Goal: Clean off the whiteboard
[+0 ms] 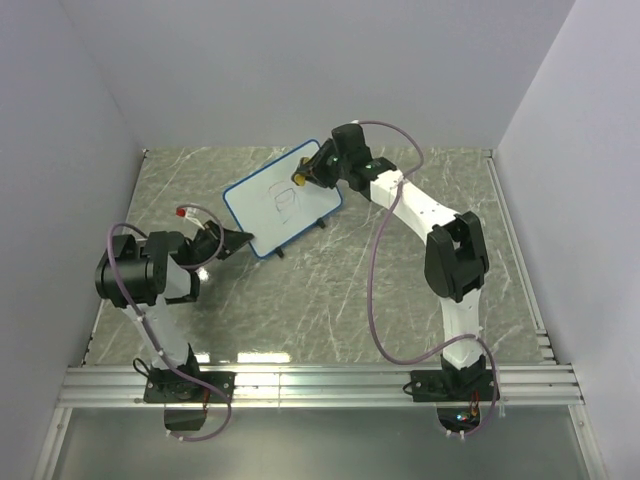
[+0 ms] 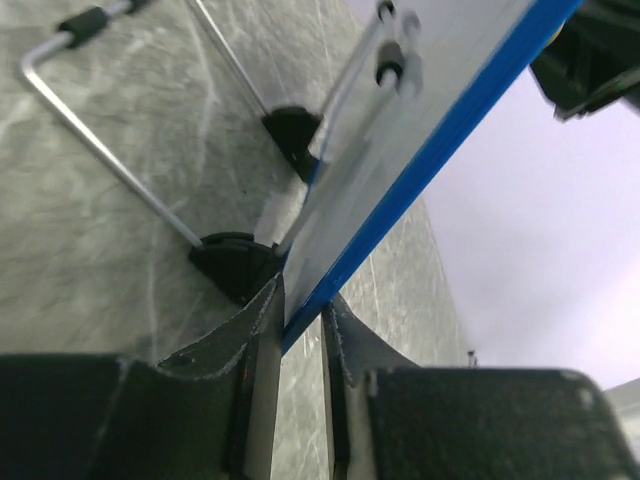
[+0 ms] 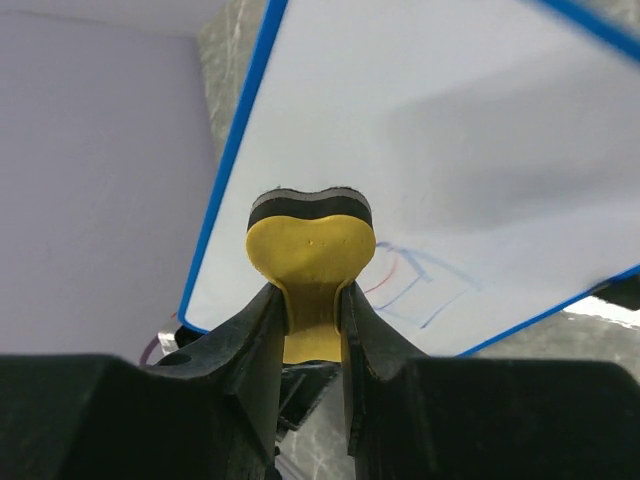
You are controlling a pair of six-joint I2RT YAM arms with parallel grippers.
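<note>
The blue-framed rectangular whiteboard (image 1: 283,205) (faintly scribbled) is pinched edgewise by the left gripper (image 2: 303,300); the yellow-and-black eraser block (image 3: 310,245) is clamped by the right gripper (image 3: 310,295).

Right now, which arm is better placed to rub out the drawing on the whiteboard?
The right arm. Its jaws grip the yellow eraser, poised over the whiteboard near the scribble. The left arm carries no eraser; its jaws straddle the board's blue edge, so it looks suited to steadying.
</note>
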